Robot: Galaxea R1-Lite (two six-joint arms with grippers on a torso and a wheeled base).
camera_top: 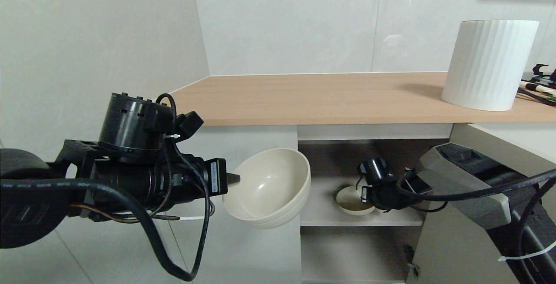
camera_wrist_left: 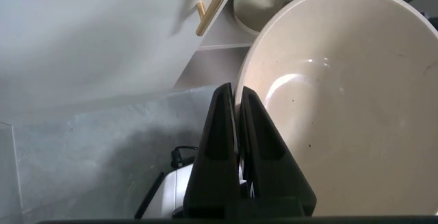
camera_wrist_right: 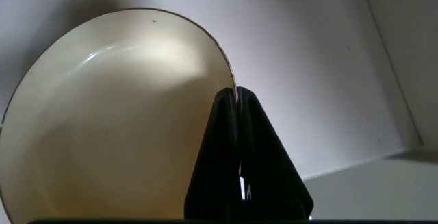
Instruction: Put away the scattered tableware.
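Bowl (camera_top: 269, 188) is cream, deep and glossy inside, with faint ribs on the outer wall near the base. We see it in the air in front of the cabinet, below the countertop (camera_top: 325, 97), tipped on its side so the opening faces the head camera. Left gripper (camera_top: 234, 179) clamps its rim, one finger inside and one outside; the left wrist view shows the fingers (camera_wrist_left: 222, 135) pinched tight on the edge. Left arm lies roughly level, coming in from the left.

Second piece is a small shallow dish (camera_top: 349, 199), cream with a thin dark line round the rim. We see it at the upper shelf (camera_top: 321, 214) inside the open cabinet; we can't tell whether it touches the shelf. Right gripper (camera_top: 369, 195) is closed on its rim, and the right arm reaches into the cabinet from the right.

White ribbed container (camera_top: 491, 64) stands on the countertop at the right, with some utensils (camera_top: 538, 86) beside it.
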